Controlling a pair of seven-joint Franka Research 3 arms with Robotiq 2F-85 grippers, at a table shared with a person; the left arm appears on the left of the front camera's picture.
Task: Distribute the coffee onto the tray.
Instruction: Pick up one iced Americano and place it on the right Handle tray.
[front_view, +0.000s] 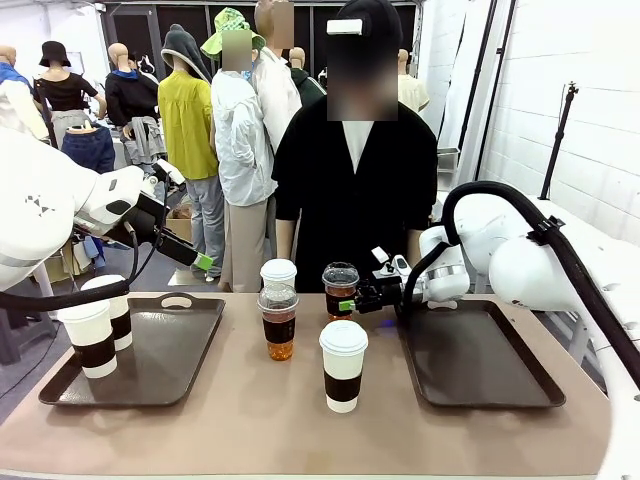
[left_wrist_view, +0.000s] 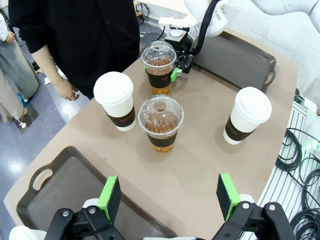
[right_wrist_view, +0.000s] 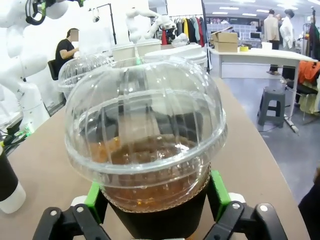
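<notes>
Right wrist view: my R claw (right_wrist_view: 156, 199) straddles far dome cup (right_wrist_view: 145, 115), jaws at its dark sleeve both sides; can't tell if clamped or just close. Cup stands on table (front_view: 250, 420) betw trays, nearer R tray (front_view: 480, 355). L claw (left_wrist_view: 170, 197) spread wide, empty, above L tray (front_view: 160, 350) edge. On L tray: white cup (front_view: 97, 340) + 2nd white cup (front_view: 118, 305). Mid-table: 2nd dome cup (front_view: 279, 320), 3rd white cup (front_view: 278, 272) behind it, 4th white cup (front_view: 343, 365) nearest me.

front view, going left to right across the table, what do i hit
two paper cups standing on the left tray → clear dome-lidded cup → nearest paper cup → right tray
</notes>
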